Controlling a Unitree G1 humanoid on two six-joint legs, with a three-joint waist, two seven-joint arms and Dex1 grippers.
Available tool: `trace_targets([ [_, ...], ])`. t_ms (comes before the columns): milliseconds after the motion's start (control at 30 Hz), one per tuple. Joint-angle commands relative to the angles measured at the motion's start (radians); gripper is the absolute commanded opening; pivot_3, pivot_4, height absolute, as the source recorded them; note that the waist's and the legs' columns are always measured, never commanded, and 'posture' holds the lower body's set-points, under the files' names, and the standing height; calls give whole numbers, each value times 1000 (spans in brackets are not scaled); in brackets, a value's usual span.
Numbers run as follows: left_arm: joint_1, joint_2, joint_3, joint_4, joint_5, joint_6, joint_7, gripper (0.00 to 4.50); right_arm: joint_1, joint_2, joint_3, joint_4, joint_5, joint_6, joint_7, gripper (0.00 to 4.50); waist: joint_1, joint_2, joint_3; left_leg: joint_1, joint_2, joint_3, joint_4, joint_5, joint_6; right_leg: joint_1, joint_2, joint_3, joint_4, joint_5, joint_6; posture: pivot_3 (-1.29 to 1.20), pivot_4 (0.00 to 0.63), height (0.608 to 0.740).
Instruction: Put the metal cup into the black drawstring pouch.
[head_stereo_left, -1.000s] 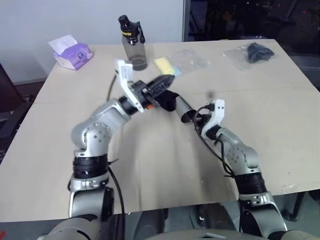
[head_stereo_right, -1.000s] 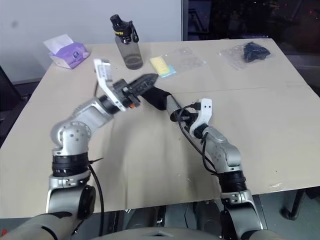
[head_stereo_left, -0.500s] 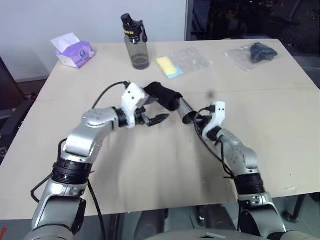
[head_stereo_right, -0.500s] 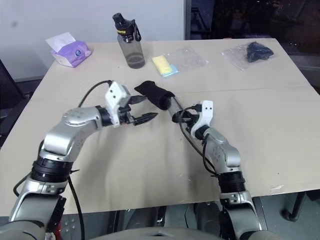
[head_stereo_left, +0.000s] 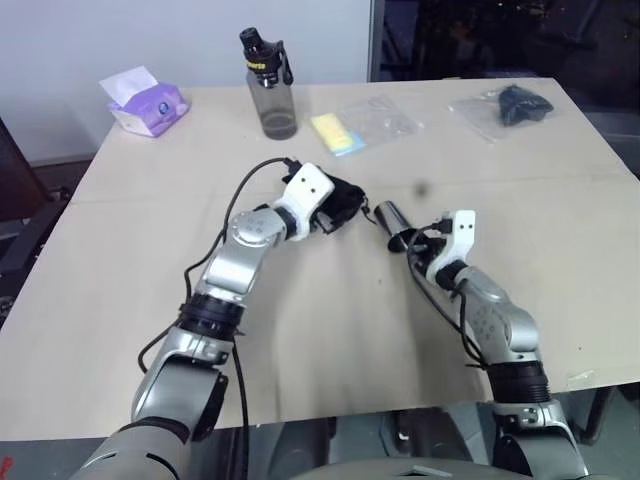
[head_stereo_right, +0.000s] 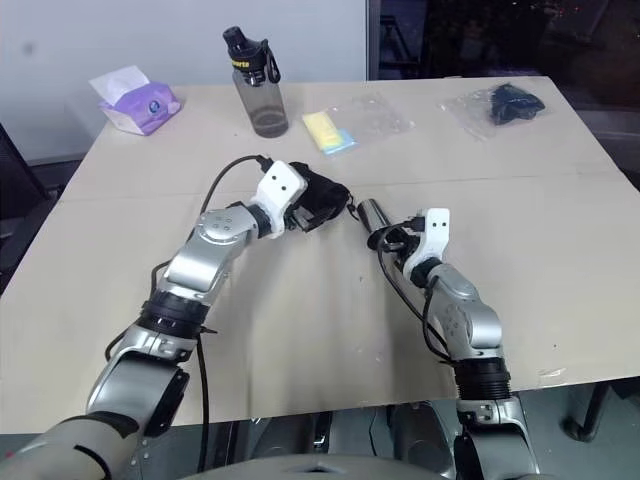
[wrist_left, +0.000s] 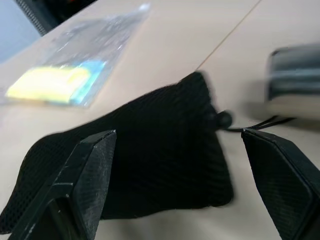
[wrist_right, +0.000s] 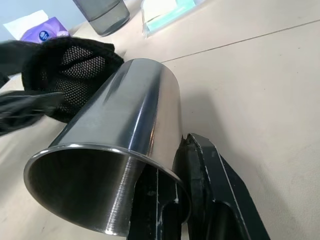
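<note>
**Cup out of the pouch, left end effector opened over the fabric**

Left eye view: the left end effector (head_stereo_left: 335, 218) has come down from its raised pose and now sits low at the black drawstring pouch (head_stereo_left: 345, 203), which lies crumpled on the worktop (head_stereo_left: 150, 280). A second ago the pouch was lifted and draped over the metal cup (head_stereo_left: 392, 221); now the two are apart, with a gap between them. The right end effector (head_stereo_left: 412, 240) still holds the cup, tilted, just beside the pouch.

Right eye view: same layout; the cup's closed base points toward the pouch (head_stereo_right: 322, 197).

Left wrist view: both fingers (wrist_left: 92, 172) stand spread wide with the pouch (wrist_left: 150, 165) between them, apparently not pinched; the blurred cup (wrist_left: 295, 75) lies beyond its cord.

Right wrist view: the fingers (wrist_right: 220, 190) are clamped shut on the cup's rim (wrist_right: 112, 165), the open mouth facing the camera.

In my judgement, the insertion has come undone: the pouch needs regripping and its mouth opening again.
</note>
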Motion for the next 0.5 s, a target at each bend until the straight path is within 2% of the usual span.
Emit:
trace_targets([
  [33, -57, -27, 37, 39, 16, -67, 41, 3316, 10, -4, -16, -49, -3, -17, -3, 0, 0, 0, 0, 0, 0, 0, 0, 0, 0, 0, 0, 0, 0, 0, 0, 0, 150, 740],
  [67, -61, -33, 43, 45, 15, -72, 41, 3021, 12, -8, -13, -53, -6, -19, 0, 0, 1, 0, 0, 0, 0, 0, 0, 0, 0, 0, 0, 0, 0, 0, 0, 0, 150, 740],
  [100, -62, -36, 46, 48, 12, -76, 36, 2484, 14, -12, -9, -59, -9, -21, 4, 0, 1, 0, 0, 0, 0, 0, 0, 0, 0, 0, 0, 0, 0, 0, 0, 0, 150, 740],
  [167, -61, -45, 56, 44, 0, -71, 27, 1736, 19, -15, -2, -69, -13, -21, 7, 0, 1, 0, 0, -1, 0, 0, 0, 0, 0, 0, 0, 0, 0, 0, 0, 0, 150, 740],
  [233, -54, -59, 82, 28, -31, -38, 18, 630, 24, -26, 12, -85, -25, -30, 23, 0, 0, 0, 0, -1, 0, 0, 0, 0, 0, 0, 0, 0, 0, 0, 0, 0, 150, 740],
  [267, -50, -64, 94, 19, -43, -21, 13, 257, 24, -35, 24, -95, -37, -44, 36, 0, 0, 0, 0, -1, 0, 0, 0, 0, 0, 0, 0, 0, 0, 0, 0, 0, 150, 740],
  [300, -48, -69, 109, 10, -62, 2, 8, 77, 22, -46, 44, -113, -51, -59, 55, 0, 0, 0, 0, -1, 0, 0, 0, 0, 0, 0, 0, 0, 0, 0, 0, 0, 150, 740],
  [400, -46, -79, 140, -7, -94, 45, 3, 77, 16, -62, 79, -139, -80, -90, 83, 0, -4, 0, 0, 0, 0, 0, 1, 0, 0, 0, 0, 0, 0, 0, 0, 0, 150, 740],
  [500, -61, -106, 199, -49, -185, 156, -9, 77, -14, -98, 172, -161, -173, -169, 132, 0, -5, 0, 0, 0, 0, 0, 1, 0, 0, 0, 0, 0, 1, 0, 0, 0, 150, 740],
])
